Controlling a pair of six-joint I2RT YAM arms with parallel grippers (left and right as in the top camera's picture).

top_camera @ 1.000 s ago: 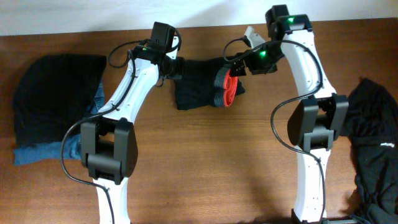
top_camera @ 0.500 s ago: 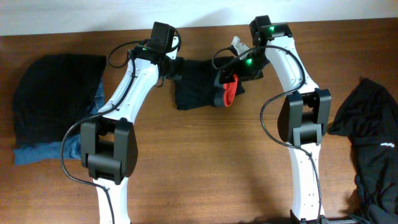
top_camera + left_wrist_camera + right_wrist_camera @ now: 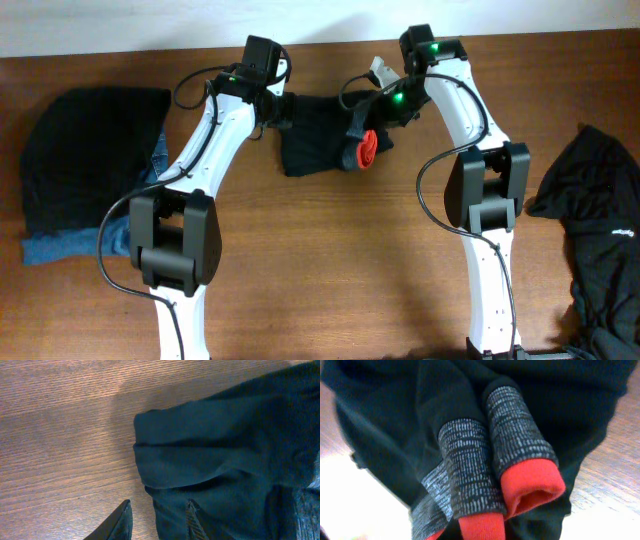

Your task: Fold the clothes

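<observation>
The leggings (image 3: 225, 460) are made of smooth, matt black cloth. Their waistband (image 3: 470, 475) is knitted coarser, speckled grey, and edged in matt coral-red cloth. The table (image 3: 60, 435) is finished in grained wood with a faint sheen.

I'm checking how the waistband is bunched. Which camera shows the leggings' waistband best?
The right wrist view: the waistband takes up the lower middle of the frame, speckled grey with red edging, bunched into folds. Overhead shows it only as a small red spot. The left wrist view shows just black fabric of the leggings.
</observation>
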